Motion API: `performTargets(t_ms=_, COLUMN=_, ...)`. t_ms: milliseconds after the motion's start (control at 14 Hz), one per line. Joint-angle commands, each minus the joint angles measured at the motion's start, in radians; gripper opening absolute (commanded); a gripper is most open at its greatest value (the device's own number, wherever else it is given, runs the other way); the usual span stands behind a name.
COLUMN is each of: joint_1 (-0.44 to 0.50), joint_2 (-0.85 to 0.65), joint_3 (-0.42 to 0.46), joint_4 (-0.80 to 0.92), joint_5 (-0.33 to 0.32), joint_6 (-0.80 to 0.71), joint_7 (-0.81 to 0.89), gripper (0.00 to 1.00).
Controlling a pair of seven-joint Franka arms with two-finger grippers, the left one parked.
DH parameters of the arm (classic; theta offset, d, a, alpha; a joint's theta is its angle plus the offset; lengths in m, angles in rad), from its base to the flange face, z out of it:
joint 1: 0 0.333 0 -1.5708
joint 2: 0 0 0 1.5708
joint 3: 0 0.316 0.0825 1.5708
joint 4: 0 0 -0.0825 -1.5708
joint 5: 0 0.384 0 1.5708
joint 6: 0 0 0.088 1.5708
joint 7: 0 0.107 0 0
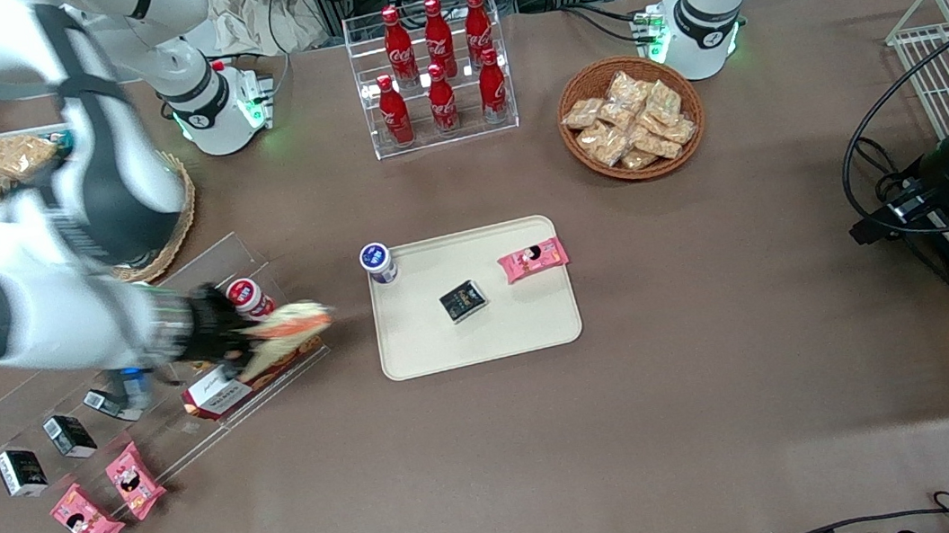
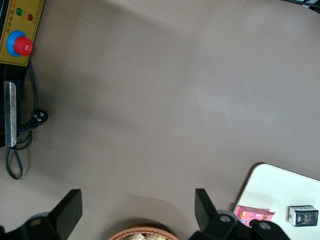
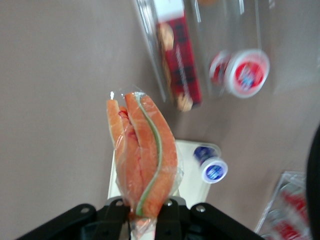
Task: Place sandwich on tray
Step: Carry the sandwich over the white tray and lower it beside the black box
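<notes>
The sandwich (image 3: 145, 160), a wrapped wedge with orange and green filling, is clamped between the fingers of my right gripper (image 3: 143, 212), which is shut on it. From the front, the gripper (image 1: 244, 344) holds the sandwich (image 1: 293, 323) in the air above the clear acrylic shelf, pointing toward the beige tray (image 1: 527, 323). The tray's edge (image 3: 192, 172) shows behind the sandwich, near the fingers. On the tray lie a pink snack packet (image 1: 533, 259) and a small black box (image 1: 463, 300), with a blue-capped bottle (image 1: 378, 263) at its corner.
A clear acrylic shelf (image 1: 47, 396) under the arm holds a red box (image 1: 214, 393), a red-capped bottle (image 1: 248, 296) and black boxes. Pink packets (image 1: 109, 497) lie nearer the camera. A cola bottle rack (image 1: 437, 72) and a snack basket (image 1: 630, 118) stand farther away.
</notes>
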Motion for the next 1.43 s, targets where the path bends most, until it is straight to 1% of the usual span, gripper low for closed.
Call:
performTargets(t_ms=0, joint_1=0.091, joint_2=0.114, joint_3=-0.012, joint_4=0.035, joint_5=0.023, joint_6=0.093, joint_7=0.178, gripper=0.00)
performTargets(t_ms=214, joint_1=0.180, joint_2=0.209, joint_3=-0.012, joint_4=0.027, joint_5=0.027, joint_6=0.234, joint_7=0.281, gripper=0.00)
performTargets(t_ms=357, joint_1=0.212, joint_2=0.253, joint_3=-0.012, joint_4=0.027, joint_5=0.029, joint_6=0.314, joint_7=0.354, gripper=0.00)
performTargets(t_ms=500, joint_1=0.252, joint_2=0.277, joint_3=-0.012, joint_4=0.027, joint_5=0.038, joint_6=0.371, joint_7=0.416, gripper=0.00)
performTargets(t_ms=786, joint_1=0.311, joint_2=0.317, joint_3=-0.012, joint_4=0.027, joint_5=0.047, joint_6=0.455, joint_7=0.477, gripper=0.00)
performTargets(t_ms=857, joint_1=0.328, joint_2=0.328, joint_3=-0.013, joint_4=0.027, joint_5=0.043, joint_6=0.466, joint_7=0.502, gripper=0.00)
performTargets(t_ms=1143, joint_1=0.351, joint_2=0.352, joint_3=-0.013, joint_4=0.026, joint_5=0.033, joint_6=0.503, joint_7=0.500, gripper=0.00)
performTargets(t_ms=1214, joint_1=0.366, joint_2=0.358, joint_3=-0.016, joint_4=0.024, joint_5=0.024, joint_6=0.520, joint_7=0.497, gripper=0.00)
performTargets(t_ms=1357, joint_1=0.372, joint_2=0.378, joint_3=-0.015, joint_4=0.024, joint_5=-0.022, joint_6=0.541, joint_7=0.499, gripper=0.00)
